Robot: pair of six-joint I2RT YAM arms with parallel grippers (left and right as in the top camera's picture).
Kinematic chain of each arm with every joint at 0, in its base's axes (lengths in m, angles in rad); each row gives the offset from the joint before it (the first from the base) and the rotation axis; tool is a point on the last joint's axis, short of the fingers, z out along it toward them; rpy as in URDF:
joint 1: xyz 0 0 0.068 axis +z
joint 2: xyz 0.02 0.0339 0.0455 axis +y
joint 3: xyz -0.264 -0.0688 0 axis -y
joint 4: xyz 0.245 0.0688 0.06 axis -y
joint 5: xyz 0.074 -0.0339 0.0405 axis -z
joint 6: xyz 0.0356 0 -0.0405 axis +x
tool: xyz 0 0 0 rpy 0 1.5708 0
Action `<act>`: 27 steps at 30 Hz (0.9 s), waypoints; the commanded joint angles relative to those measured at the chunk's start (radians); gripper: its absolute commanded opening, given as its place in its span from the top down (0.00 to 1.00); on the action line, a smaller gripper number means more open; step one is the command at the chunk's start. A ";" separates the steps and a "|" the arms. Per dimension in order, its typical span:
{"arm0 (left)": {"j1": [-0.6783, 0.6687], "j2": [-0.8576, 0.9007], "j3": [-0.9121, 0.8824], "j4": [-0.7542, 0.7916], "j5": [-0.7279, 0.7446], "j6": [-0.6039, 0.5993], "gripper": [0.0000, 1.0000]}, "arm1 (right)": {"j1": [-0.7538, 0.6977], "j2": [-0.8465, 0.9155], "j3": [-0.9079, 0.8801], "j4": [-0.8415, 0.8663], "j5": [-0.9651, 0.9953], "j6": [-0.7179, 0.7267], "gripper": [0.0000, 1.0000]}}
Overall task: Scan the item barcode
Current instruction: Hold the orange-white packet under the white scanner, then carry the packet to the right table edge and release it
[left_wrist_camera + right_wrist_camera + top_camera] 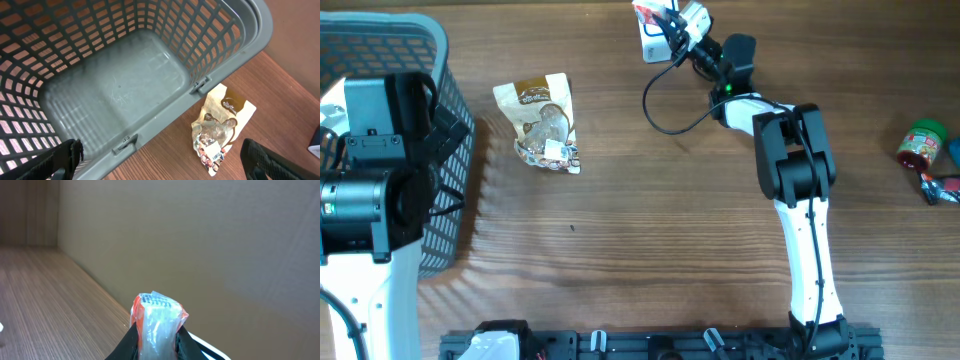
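I log: right tool clamped on orange-edged packet; left tool spread wide, empty, above grey basket.

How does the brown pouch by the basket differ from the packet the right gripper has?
The brown pouch lies loose on the table, touched by no gripper; the packet is clamped in the right gripper. The pouch is brown and cream with a clear window; the packet shows orange-red and clear film. The pouch sits beside the basket; the packet is at the table's far edge. Both are soft, crinkly packs.
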 commanded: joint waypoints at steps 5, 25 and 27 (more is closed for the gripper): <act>0.005 0.000 0.005 0.002 0.002 0.012 0.00 | -0.045 0.017 0.064 0.002 -0.101 0.108 0.95; 0.005 0.000 0.005 0.002 0.002 0.012 0.00 | -0.081 -0.044 0.072 0.550 -0.316 0.644 0.95; 0.005 0.000 0.005 0.002 0.002 0.012 0.00 | -0.095 -0.094 0.072 0.551 -0.414 0.700 0.95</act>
